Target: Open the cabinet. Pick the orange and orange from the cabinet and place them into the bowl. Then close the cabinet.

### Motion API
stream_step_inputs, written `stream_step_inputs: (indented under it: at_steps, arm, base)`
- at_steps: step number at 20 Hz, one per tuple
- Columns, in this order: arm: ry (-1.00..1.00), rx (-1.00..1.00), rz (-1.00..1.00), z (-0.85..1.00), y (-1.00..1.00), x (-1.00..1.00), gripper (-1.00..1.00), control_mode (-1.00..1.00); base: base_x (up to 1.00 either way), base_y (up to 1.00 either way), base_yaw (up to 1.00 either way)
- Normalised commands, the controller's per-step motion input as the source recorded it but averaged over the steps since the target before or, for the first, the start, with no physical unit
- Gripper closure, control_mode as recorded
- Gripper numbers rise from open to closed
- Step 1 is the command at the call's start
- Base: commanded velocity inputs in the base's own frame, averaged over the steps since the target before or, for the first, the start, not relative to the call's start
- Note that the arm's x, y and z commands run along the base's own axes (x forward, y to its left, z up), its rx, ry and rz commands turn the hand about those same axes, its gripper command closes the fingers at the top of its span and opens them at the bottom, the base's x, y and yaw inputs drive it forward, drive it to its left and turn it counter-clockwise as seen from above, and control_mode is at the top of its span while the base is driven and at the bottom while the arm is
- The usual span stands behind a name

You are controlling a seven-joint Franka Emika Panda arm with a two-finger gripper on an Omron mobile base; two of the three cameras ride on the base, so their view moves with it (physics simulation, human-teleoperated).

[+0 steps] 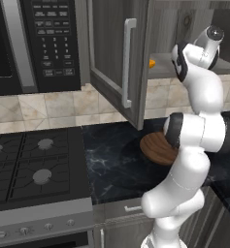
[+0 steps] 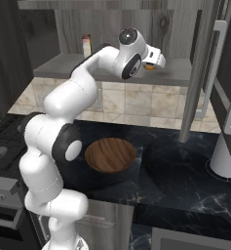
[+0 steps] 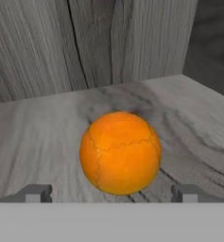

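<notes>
Kitchen scene, rendered: a dark marbled counter (image 1: 111, 160) runs beneath a row of wall units, with tan tiled backsplash behind. At far left in the left base view, a black microwave (image 1: 34, 43) hangs above a gas stove (image 1: 34, 169). To their right stands the cabinet (image 1: 119, 58), dark grey wood grain, its left door swung out toward the camera with a long silver bar handle (image 1: 128, 63); the right base view shows the right door (image 2: 219, 73) also open. On the counter below the cabinet rests the bowl (image 2: 110, 155), reddish-brown wood, shallow, with nothing visible inside. The white arm rises in front of the bowl and reaches up onto the cabinet's shelf (image 2: 180, 73). A small bottle (image 2: 86, 46) stands at the shelf's left rear. One orange (image 3: 120, 152) sits on the shelf floor near the back wall, directly ahead of the gripper (image 3: 113, 194); in the hand view the fingertips (image 3: 35, 193) stand spread at either side of the fruit, wider than it, not touching it and holding nothing. A sliver of the same orange shows beside the hand in the right base view; a sliver of a second orange shows by the left door in the left base view. At far right, a pale cylindrical object (image 2: 224, 156) stands on the counter.
</notes>
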Motion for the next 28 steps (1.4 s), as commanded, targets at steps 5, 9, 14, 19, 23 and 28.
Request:
stream_step_inputs:
  at_steps: [5,9,14,19,23,28]
  arm:
    - [0.0,0.0,0.0,-0.12,-0.06,0.4,-1.0,-1.0]
    - [0.0,0.0,0.0,-0.13,-0.22,0.34,-1.0,-1.0]
    - [0.0,0.0,0.02,-0.13,-0.26,0.25,-1.0,-1.0]
    - [0.0,0.0,0.01,-0.07,-0.09,0.06,1.0,-1.0]
    - [0.0,0.0,0.0,0.0,0.0,0.0,1.0,-1.0]
    - [-0.04,0.0,0.0,0.0,0.0,-0.21,1.0,-1.0]
  base:
    - [0.0,0.0,0.0]
    - [0.0,0.0,0.0]
    - [0.0,0.0,0.0]
    - [0.0,0.0,0.0]
    - [0.0,0.0,0.0]
    - [0.0,0.0,0.0]
